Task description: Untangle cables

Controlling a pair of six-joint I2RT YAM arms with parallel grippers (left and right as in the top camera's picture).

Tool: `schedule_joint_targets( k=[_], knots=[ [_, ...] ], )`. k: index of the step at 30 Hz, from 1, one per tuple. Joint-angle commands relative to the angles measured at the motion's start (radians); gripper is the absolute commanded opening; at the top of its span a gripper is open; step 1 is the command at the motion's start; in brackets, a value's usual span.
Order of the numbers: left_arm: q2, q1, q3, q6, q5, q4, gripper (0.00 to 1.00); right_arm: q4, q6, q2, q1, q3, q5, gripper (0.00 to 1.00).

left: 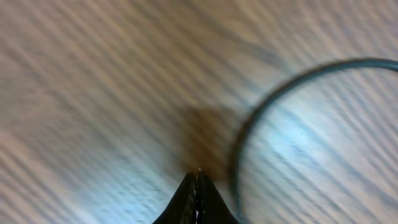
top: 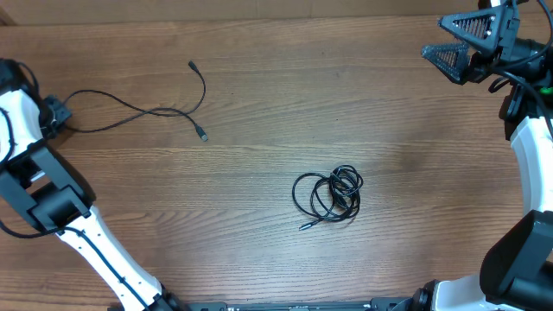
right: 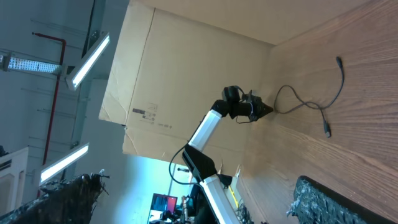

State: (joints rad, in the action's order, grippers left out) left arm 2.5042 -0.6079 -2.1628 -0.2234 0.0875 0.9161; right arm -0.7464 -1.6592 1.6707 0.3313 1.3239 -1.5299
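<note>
At the table's [top: 259,268] left edge the left gripper [left: 198,186] is pinched tight beside, perhaps on, the loose cable [top: 164,111], while the right gripper [top: 441,39] gapes empty, so the coil [top: 328,194] probably needs pulling apart next.

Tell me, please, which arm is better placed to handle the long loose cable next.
Left. The left gripper sits shut at the bend of the loose cable, while the right gripper hangs open at the far corner.
</note>
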Motion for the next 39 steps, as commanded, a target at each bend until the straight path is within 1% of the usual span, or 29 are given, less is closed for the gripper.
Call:
schedule_joint_targets(
  k=[1,5,8,9,11,12,13,14,16,17,18,19,20,22,24,28,30,35,39],
  knots=[
    [-0.068,-0.034,-0.051,-0.010,0.013,-0.002,0.04,-0.008,0.011,-0.026,-0.007,0.016,0.002,1.00],
    [-0.113,-0.045,-0.090,-0.009,0.006,-0.005,0.04,-0.008,0.011,-0.026,-0.008,0.016,0.003,1.00],
    [-0.130,-0.046,-0.097,-0.008,-0.061,-0.005,0.04,-0.008,0.012,-0.026,-0.014,0.016,0.003,1.00],
    [-0.130,-0.046,-0.097,-0.008,-0.101,-0.001,0.08,-0.008,0.012,-0.026,-0.016,0.016,0.003,1.00],
    [-0.120,-0.042,-0.094,-0.008,-0.183,0.006,0.23,-0.008,0.012,-0.026,-0.020,0.016,0.003,1.00],
    [-0.111,-0.036,-0.092,-0.008,-0.224,0.013,0.32,-0.008,0.012,-0.026,-0.023,0.016,0.003,1.00],
    [-0.102,-0.028,-0.091,-0.008,-0.251,0.019,0.36,-0.008,0.012,-0.026,-0.024,0.016,0.003,1.00],
    [-0.092,-0.020,-0.090,-0.006,-0.261,0.023,0.38,-0.008,0.012,-0.026,-0.026,0.016,0.003,1.00],
    [-0.070,0.003,-0.089,0.030,-0.258,0.033,0.39,-0.008,0.011,-0.026,-0.029,0.016,0.003,1.00],
    [-0.060,0.013,-0.089,0.043,-0.248,0.037,0.43,-0.008,0.011,-0.026,-0.030,0.016,0.003,1.00],
    [-0.053,0.022,-0.089,0.045,-0.226,0.042,0.48,-0.008,0.011,-0.026,-0.030,0.016,0.002,1.00],
    [-0.041,0.031,-0.089,0.044,-0.198,0.044,0.58,-0.008,0.011,-0.026,-0.030,0.016,0.002,1.00],
    [-0.037,0.038,-0.089,0.044,-0.176,0.047,0.65,-0.008,0.011,-0.026,-0.030,0.016,0.002,1.00],
    [-0.021,0.048,-0.089,0.045,-0.151,0.047,0.70,-0.008,0.011,-0.026,-0.030,0.016,0.002,1.00],
    [-0.011,0.050,-0.089,0.045,-0.151,0.046,0.70,-0.008,0.011,-0.026,-0.030,0.016,0.002,1.00],
    [0.010,0.049,-0.088,0.045,-0.145,0.048,0.66,-0.008,0.012,-0.026,-0.030,0.016,0.003,1.00],
    [0.016,0.047,-0.087,0.044,-0.120,0.053,0.65,-0.008,0.012,-0.026,-0.030,0.016,0.003,1.00],
    [0.035,0.039,-0.084,0.044,-0.038,0.064,0.67,-0.008,0.012,-0.026,-0.030,0.016,0.007,1.00],
    [0.057,0.037,-0.083,0.045,-0.035,0.067,0.67,-0.008,0.012,-0.026,-0.030,0.016,0.009,1.00]
  ],
)
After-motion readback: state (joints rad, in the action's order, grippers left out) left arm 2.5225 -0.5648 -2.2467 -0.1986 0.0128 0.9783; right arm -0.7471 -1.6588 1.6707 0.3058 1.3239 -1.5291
